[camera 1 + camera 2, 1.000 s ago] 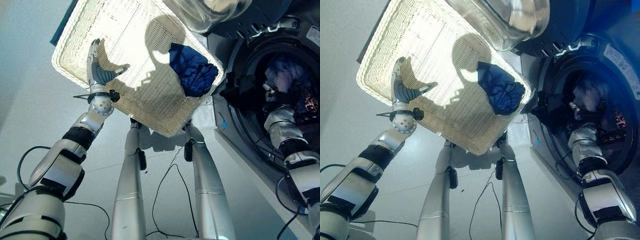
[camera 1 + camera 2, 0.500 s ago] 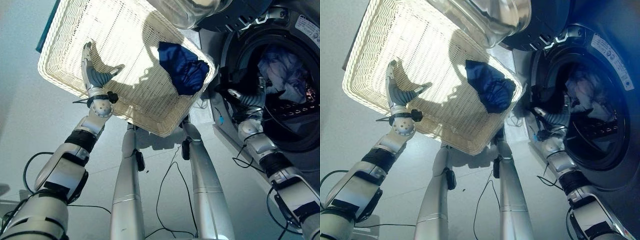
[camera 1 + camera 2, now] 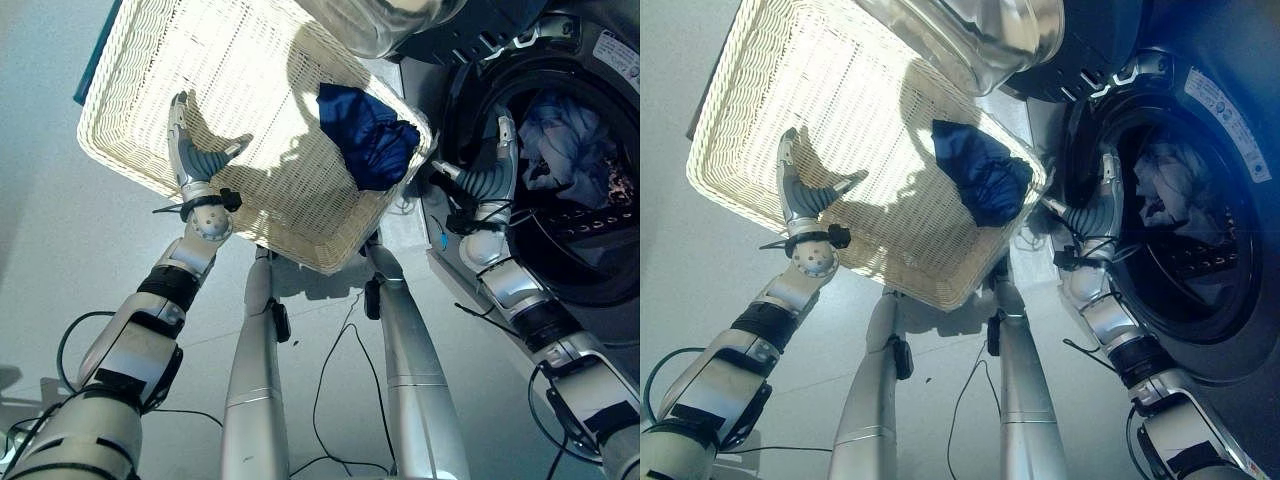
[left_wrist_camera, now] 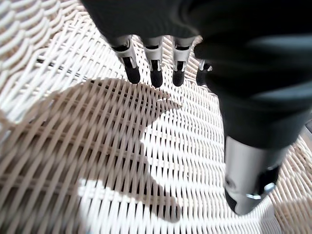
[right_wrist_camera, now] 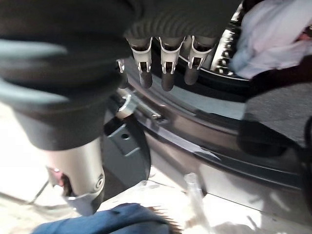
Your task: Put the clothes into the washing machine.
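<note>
**Both hands empty; one blue garment left in the basket**

While the right hand hangs at the mouth of the washing machine, fingers straight and thumb spread, holding nothing, the left hand is spread flat over the floor of the white wicker basket, equally empty. From the head views, a crumpled dark blue garment lies in the basket's corner nearest the machine, and pale clothes sit inside the drum. The right wrist view adds the machine's grey door rim just past the fingertips, a bit of the pale clothes, and an edge of the blue garment close to the thumb. The left wrist view gives the basket weave under the fingertips; whether they touch it is hard to tell. The open glass door is cut off at the top edge.
</note>
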Controlling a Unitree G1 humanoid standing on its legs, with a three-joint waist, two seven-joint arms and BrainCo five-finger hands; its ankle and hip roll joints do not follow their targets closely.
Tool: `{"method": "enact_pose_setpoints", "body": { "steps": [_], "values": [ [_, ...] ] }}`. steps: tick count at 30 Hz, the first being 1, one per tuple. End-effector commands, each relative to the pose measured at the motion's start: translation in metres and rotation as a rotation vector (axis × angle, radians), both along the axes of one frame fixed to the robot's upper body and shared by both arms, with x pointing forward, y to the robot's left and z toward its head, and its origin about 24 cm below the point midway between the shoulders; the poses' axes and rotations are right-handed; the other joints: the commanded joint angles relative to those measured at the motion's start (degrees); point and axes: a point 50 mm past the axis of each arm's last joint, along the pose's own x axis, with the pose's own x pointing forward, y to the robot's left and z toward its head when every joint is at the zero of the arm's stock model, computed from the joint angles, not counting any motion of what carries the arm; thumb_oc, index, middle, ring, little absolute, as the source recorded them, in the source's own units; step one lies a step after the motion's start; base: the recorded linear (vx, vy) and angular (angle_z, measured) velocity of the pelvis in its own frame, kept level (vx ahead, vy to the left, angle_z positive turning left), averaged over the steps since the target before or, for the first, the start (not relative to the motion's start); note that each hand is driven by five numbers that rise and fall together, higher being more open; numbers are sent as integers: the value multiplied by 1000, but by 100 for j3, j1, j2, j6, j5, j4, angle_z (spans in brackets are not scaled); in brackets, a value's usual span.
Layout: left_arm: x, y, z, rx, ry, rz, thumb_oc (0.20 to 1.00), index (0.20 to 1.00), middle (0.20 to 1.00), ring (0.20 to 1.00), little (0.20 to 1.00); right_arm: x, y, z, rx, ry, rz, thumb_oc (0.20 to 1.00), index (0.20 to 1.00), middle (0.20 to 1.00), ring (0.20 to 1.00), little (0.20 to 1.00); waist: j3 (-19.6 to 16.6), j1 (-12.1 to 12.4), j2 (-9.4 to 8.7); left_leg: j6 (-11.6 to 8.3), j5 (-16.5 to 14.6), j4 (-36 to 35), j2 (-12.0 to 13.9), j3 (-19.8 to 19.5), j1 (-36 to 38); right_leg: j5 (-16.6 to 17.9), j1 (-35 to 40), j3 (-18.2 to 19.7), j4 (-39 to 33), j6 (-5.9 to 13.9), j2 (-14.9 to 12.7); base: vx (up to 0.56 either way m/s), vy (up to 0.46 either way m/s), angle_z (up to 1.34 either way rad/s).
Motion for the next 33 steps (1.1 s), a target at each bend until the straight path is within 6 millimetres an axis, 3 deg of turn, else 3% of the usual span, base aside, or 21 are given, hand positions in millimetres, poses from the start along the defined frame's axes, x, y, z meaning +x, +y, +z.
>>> {"method": "enact_pose_setpoints", "body": {
  "steps": [1,10,13,17,25,33],
  "values": [
    [-3,-2,14,-35,-85,14,1000,1000,1000,1000,1000,-14,8,17,-81,-147,24,1000,1000,1000,1000,1000,-28,-11,52,-164,-718,781,-178,186,-15,889,598,-188,-1317,629,224,0,0,0],
    [-4,-8,14,-30,-89,6,1000,1000,1000,1000,1000,-32,31,47,-192,-323,135,1000,1000,1000,1000,1000,-28,31,78,-153,-722,821,-201,135,-69,861,575,-191,-1272,646,214,0,0,0],
    [-4,-11,14,-29,-88,-4,1000,1000,1000,1000,1000,-40,49,60,-285,-360,235,1000,1000,1000,1000,1000,-28,77,90,-165,-717,857,-216,109,-91,849,577,-207,-1249,651,204,0,0,0],
    [-4,-13,13,-26,-84,-12,1000,1000,1000,1000,1000,-41,61,63,-364,-352,284,1000,1000,1000,1000,1000,-28,115,99,-164,-708,873,-227,89,-98,846,579,-229,-1227,652,194,4,-8,4],
    [2,-14,26,3,-77,-39,1000,1000,1000,1000,1000,-20,88,59,-689,-230,329,1000,1000,1000,1000,1000,-28,257,100,-185,-685,945,-259,8,-168,858,563,-347,-1215,660,134,1,-31,2],
    [9,-13,38,15,-52,-43,1000,1000,1000,1000,1000,12,86,53,-814,-72,232,1000,1000,1000,1000,1000,-28,355,104,-189,-677,992,-305,-52,-219,868,537,-456,-1201,650,82,4,-28,5]
  ]
}}
